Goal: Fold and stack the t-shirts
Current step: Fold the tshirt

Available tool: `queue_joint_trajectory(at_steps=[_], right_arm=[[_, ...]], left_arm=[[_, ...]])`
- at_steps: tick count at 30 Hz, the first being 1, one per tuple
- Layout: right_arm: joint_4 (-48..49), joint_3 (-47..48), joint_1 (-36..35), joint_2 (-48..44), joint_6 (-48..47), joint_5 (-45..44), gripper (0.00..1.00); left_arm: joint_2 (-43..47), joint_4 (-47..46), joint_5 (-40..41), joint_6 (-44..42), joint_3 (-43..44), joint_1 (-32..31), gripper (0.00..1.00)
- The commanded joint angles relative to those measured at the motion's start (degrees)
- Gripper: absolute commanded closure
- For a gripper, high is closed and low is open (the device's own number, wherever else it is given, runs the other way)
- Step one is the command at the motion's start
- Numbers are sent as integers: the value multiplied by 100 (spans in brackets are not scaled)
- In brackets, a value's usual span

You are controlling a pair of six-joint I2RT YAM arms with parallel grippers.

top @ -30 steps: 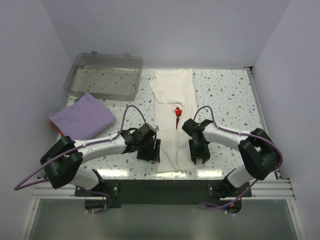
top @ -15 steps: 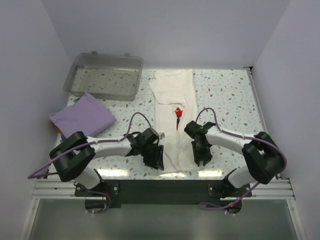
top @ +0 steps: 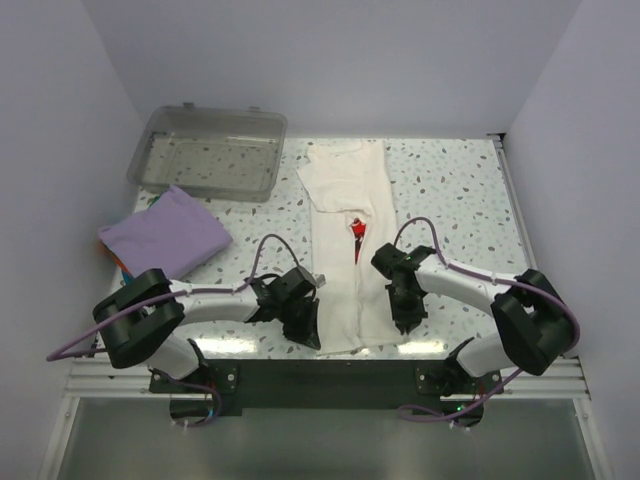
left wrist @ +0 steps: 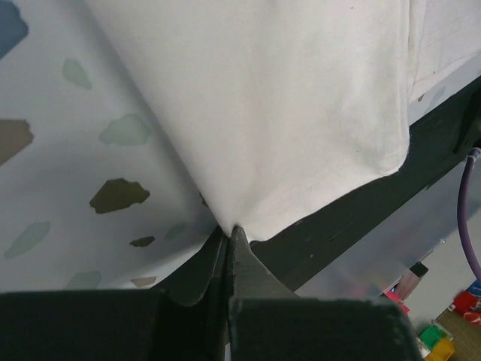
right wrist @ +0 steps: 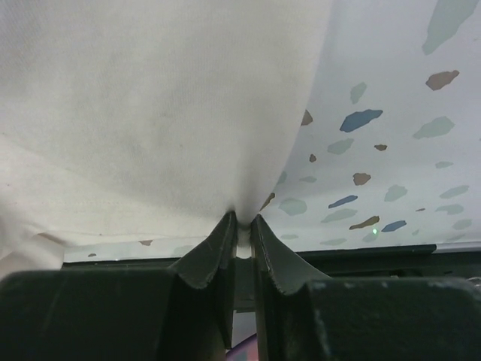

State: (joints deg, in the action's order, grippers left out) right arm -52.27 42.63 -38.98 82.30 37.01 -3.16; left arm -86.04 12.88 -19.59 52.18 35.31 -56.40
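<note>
Cream t-shirt (top: 345, 200) lying as long folded strip down middle of worktop (top: 450, 190), hem reaching near edge, red logo showing. Left gripper (top: 310, 328) pinching its near left hem corner, jaws clamped tight on cloth. Right gripper (top: 405, 318) nipping near right edge, jaws almost together, fold of cloth between. Lavender t-shirt (top: 165, 238) sitting folded by left edge, just beside clear plastic bin (top: 208, 150) at far left corner.

A cream-white t-shirt (top: 345, 188), red-printed, is seen between the black left gripper (top: 312, 337) and right gripper (top: 408, 322). A lavender t-shirt (top: 165, 238) is seen left of both.
</note>
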Motion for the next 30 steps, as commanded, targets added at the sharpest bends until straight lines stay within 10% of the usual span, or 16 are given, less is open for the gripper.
queue_joint_trajectory(at_steps=[1, 30], right_arm=[[-380, 210, 13, -188, -54, -80, 85], [-680, 202, 14, -636, -28, 500, 71]], left_arm=[[157, 777, 781, 169, -516, -82, 100], [483, 1146, 1081, 178, -288, -81, 100]])
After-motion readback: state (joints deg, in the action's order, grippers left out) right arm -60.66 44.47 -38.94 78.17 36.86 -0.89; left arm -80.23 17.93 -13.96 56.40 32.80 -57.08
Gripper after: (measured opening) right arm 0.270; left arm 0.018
